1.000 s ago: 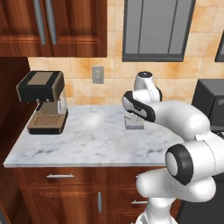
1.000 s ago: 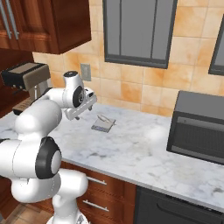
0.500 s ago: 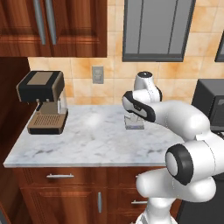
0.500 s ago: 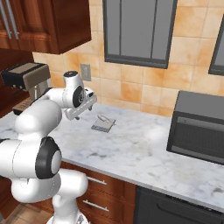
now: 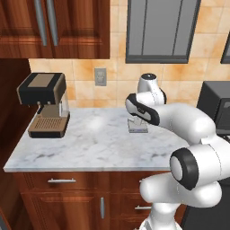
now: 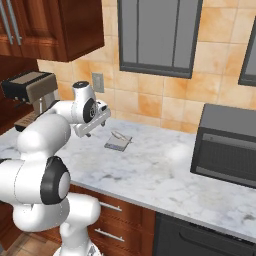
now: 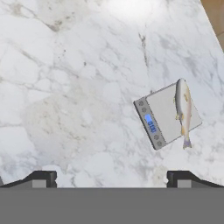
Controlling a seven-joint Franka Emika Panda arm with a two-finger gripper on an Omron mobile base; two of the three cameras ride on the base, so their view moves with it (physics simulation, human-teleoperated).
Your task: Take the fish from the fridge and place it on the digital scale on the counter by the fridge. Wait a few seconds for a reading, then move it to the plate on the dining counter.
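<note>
fish (image 7: 183,111): lies along one edge of the scale (image 7: 164,118), tail just over the rim; set there for weighing
scale: flat on the worktop (image 5: 90,143), toward its back edge; display lit blue
gripper (image 7: 111,177): released, jaws wide, nothing held; hovers above the worktop beside the scale, likely waiting for the reading
coffee machine (image 5: 45,110): left end of worktop, well apart

Even, bright rendered light; soft glare patches on the marble counter (image 7: 65,87).

White marble counter (image 5: 90,143) carries three things — a coffee machine (image 5: 45,104), a digital scale (image 7: 162,117), a toaster oven.
</note>
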